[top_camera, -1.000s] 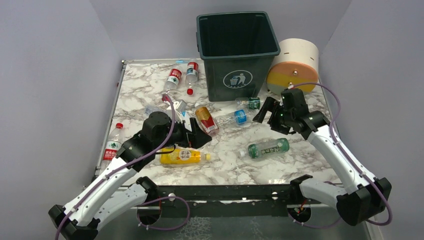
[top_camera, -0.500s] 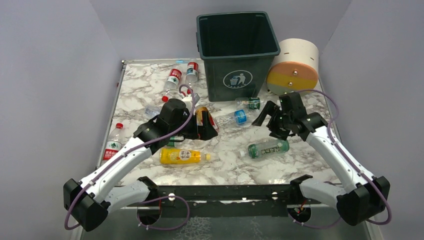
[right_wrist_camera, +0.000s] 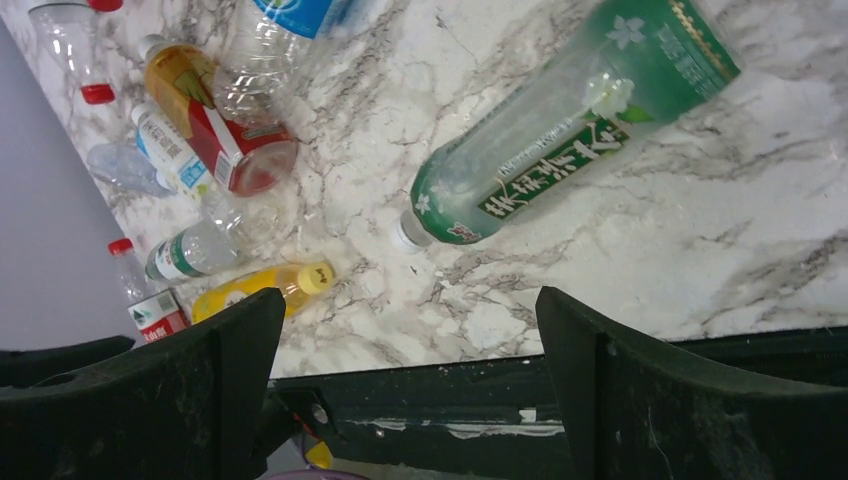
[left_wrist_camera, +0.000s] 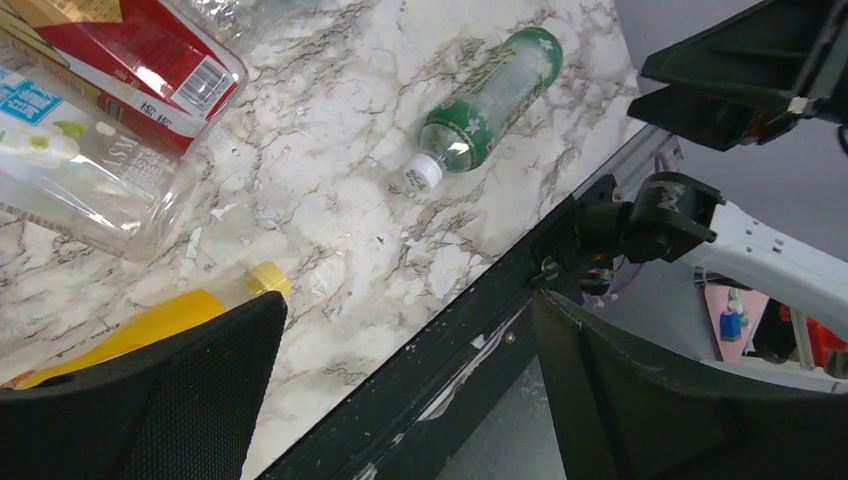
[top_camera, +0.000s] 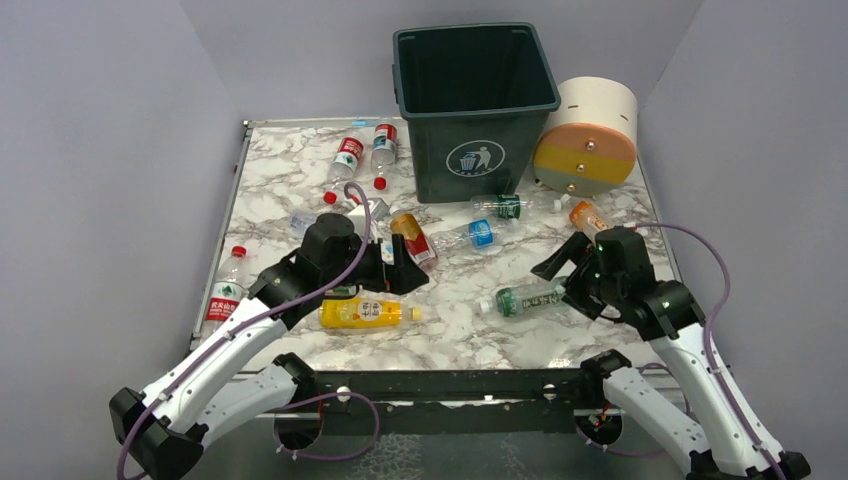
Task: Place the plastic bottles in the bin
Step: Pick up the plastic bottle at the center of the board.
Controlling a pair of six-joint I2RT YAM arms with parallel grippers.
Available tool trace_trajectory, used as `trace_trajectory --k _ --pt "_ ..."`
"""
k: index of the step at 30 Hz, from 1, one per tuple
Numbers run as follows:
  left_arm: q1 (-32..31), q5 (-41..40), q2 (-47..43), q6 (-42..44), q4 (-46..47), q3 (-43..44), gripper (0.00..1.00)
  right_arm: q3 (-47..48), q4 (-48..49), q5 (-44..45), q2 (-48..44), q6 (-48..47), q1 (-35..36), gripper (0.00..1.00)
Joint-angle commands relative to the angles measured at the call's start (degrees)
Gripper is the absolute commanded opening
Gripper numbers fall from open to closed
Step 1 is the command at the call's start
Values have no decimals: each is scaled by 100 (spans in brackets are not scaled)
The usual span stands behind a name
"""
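The dark green bin stands at the back centre. Bottles lie scattered in front of it. A green bottle lies at the right front; it also shows in the right wrist view and the left wrist view. A yellow-orange bottle and a red-and-gold bottle lie near my left gripper. That gripper is open and empty, above the table. My right gripper is open and empty, just right of the green bottle. Nothing sits between the fingers of the left gripper or the right gripper.
A cream-and-orange cylinder lies right of the bin, with a small orange bottle in front of it. Two red-labelled bottles lie at the back left, and one lies at the left edge. Clear bottles lie before the bin.
My right arm has pulled back toward the near edge, and its gripper now sits beside the green bottle. My left gripper moved forward, then back a little. Both stay open.
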Motion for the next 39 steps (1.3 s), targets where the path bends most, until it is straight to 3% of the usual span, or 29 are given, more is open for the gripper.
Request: trace_trajectory --k 1,11,19,27,39 --pt "9 183 -122 -5 -331 489 99 -134 -889 312 35 588 -17 99" --pt "9 285 -476 -155 -383 178 99 -853 -778 388 -74 1020 -16 99" --pt "5 291 -271 -6 -216 -78 99 -854 199 346 1210 1144 -16 99" --pt "9 285 238 -136 -29 122 99 -270 710 496 2581 877 -16 99" --pt "9 352 261 51 -175 255 99 -429 1419 417 3307 798 -16 100"
